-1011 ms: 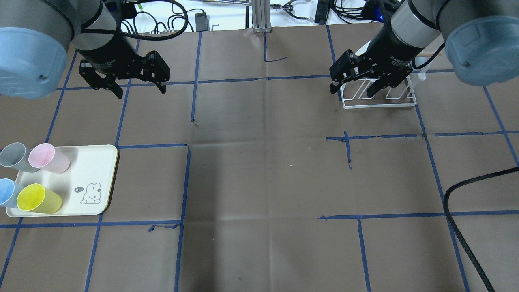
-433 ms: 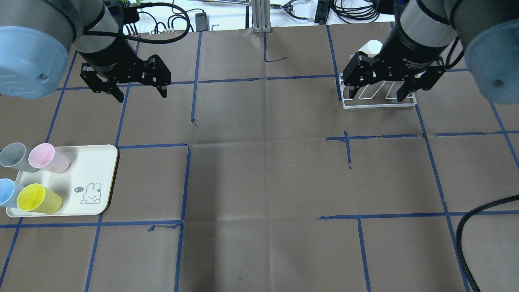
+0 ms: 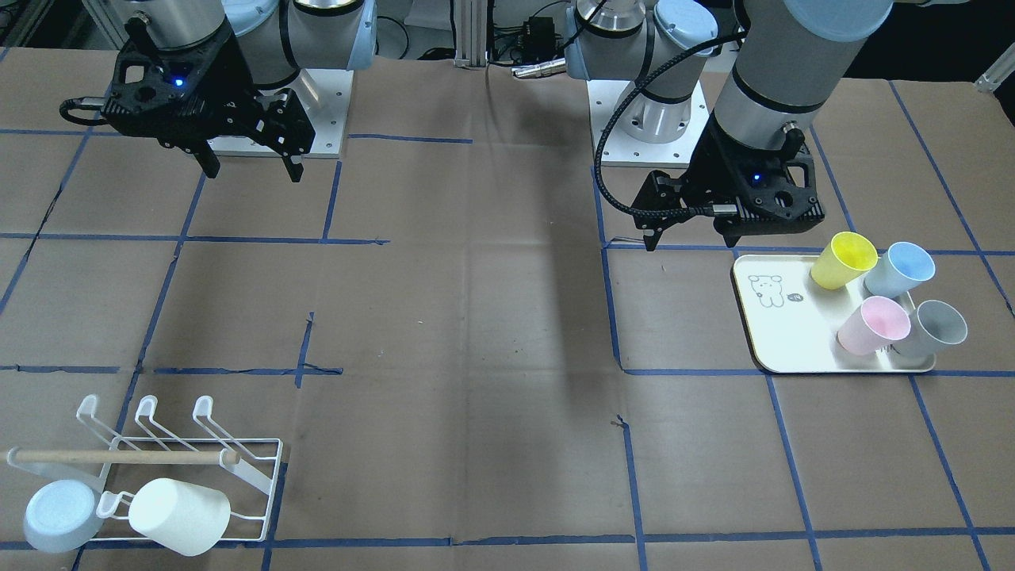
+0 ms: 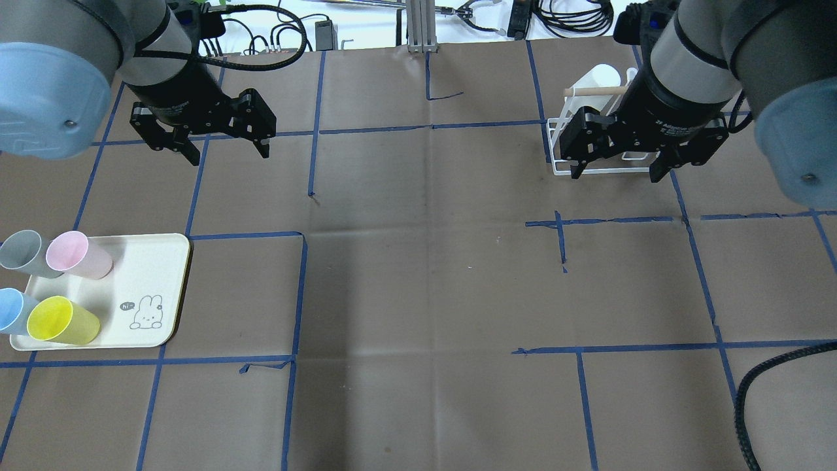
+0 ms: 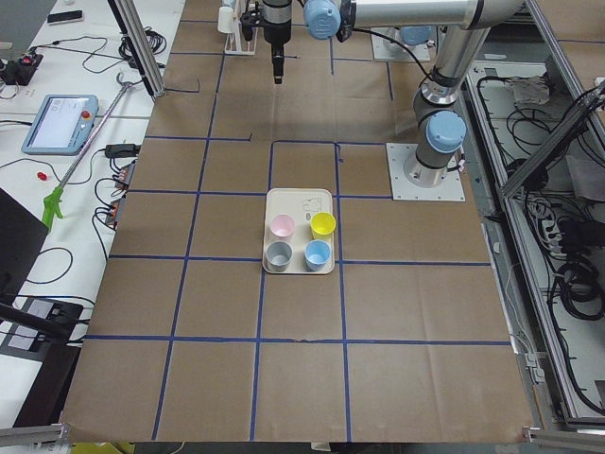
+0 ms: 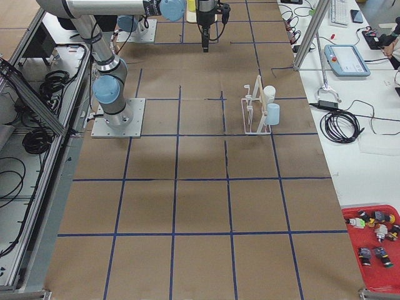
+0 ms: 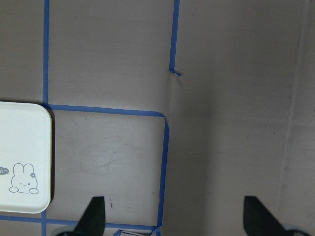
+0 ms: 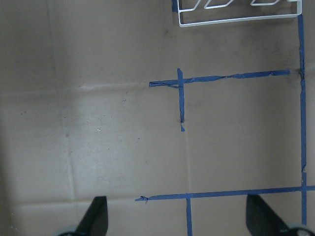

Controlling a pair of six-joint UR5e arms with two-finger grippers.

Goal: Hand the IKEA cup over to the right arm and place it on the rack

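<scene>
Seen from overhead, one tray (image 4: pixel 153 275) at the lower left of the desk (image 4: pixel 425 275) carries four pastel cups (image 4: pixel 59 320). At upper left the left gripper (image 4: pixel 229 156) hangs empty, jaws spread. At upper right the right gripper (image 4: pixel 615 176), jaws also spread and empty, hovers over the single rack (image 4: pixel 551 140), which bears two more: a white cup (image 4: pixel 600 73) and a pale blue cup (image 3: pixel 59 515).

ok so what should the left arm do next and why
Probably move the left gripper toward the tray and line up over the pink cup. Its jaws are open and empty, and that cup looks nearest to it on the tray.
</scene>
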